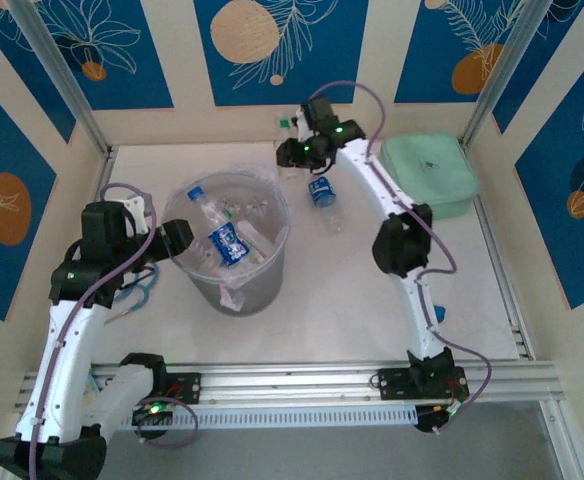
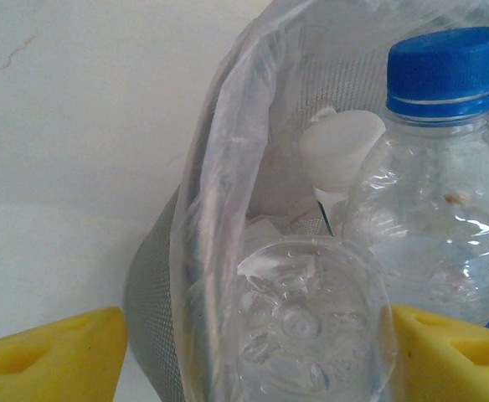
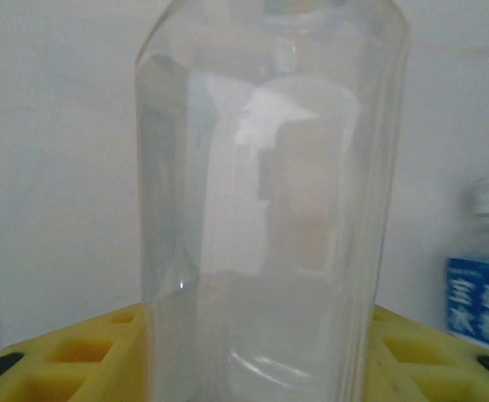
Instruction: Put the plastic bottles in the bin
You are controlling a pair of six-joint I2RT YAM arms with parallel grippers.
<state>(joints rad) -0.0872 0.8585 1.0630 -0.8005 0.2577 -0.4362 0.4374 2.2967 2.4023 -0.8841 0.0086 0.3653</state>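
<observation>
A matt white table (image 1: 372,300) is sitting boxed in by cream walls (image 1: 182,50) carrying blue panels with orange discs and white leaf outlines. The round grey mesh bin (image 1: 262,285), lined with a crinkly clear bag (image 2: 219,167), is standing left of centre and holding several thin, dented bottles (image 1: 227,243). The left gripper (image 1: 179,236) is hanging at its left rim, yellow fingers (image 2: 60,352) spread wide with the rim between them. By the back wall the right gripper (image 1: 294,145) is pressing its yellow pads (image 3: 77,352) against both sides of an upright, smooth green-cap bottle (image 1: 284,127). A blue-label bottle (image 1: 324,200) is lying on the table between the bin and a rounded mint case (image 1: 430,175).
</observation>
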